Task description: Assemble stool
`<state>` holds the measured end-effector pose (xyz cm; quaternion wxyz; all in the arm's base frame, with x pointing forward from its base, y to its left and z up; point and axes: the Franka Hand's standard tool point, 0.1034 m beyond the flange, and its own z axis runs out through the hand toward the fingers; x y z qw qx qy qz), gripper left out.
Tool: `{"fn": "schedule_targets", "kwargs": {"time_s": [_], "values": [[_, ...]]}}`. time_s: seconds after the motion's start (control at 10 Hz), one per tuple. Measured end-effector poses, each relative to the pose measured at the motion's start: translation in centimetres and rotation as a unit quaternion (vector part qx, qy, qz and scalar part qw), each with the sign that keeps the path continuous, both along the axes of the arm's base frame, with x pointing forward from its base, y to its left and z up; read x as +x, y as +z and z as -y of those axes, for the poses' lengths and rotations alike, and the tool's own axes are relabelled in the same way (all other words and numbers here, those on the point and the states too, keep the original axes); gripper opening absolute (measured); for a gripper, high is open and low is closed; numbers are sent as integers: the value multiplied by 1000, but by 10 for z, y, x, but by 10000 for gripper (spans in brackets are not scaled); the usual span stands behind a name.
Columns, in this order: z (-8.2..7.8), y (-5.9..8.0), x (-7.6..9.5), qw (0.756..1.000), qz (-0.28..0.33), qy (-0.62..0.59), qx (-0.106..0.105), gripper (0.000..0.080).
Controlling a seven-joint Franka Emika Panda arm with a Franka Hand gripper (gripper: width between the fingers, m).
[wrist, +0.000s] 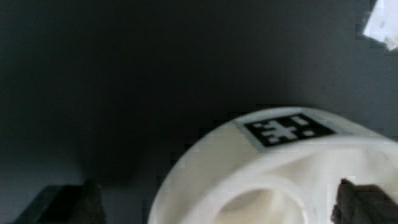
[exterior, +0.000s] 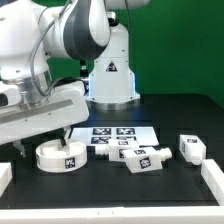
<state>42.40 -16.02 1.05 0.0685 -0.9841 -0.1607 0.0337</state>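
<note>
The gripper (wrist: 214,205) hung wide open and empty over the seat (exterior: 60,154); it should straddle the rim squarely before closing.

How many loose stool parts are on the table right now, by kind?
Seat: 1
Legs: 3 (middle pair, lying close together; right leg, apart)
Total: 4 stool parts
</note>
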Motion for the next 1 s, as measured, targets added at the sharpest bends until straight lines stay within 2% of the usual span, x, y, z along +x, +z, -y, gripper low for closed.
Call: {"fn": "schedule_targets", "kwargs": {"time_s": [0.1,0.2,0.3,0.5,0.6,0.7,1.0], "values": [[0,0,0,1000,0,0,0,649],[0,0,0,1000,0,0,0,535],[0,0,0,1000,-1,0,0,535],[0,-1,0,1000,-1,0,0,157],[0,0,1,1000,-1,0,0,157],[1,3,10,1000,4,-2,-3,26],[-1,24,51,999,-2,-50,6,25]]}}
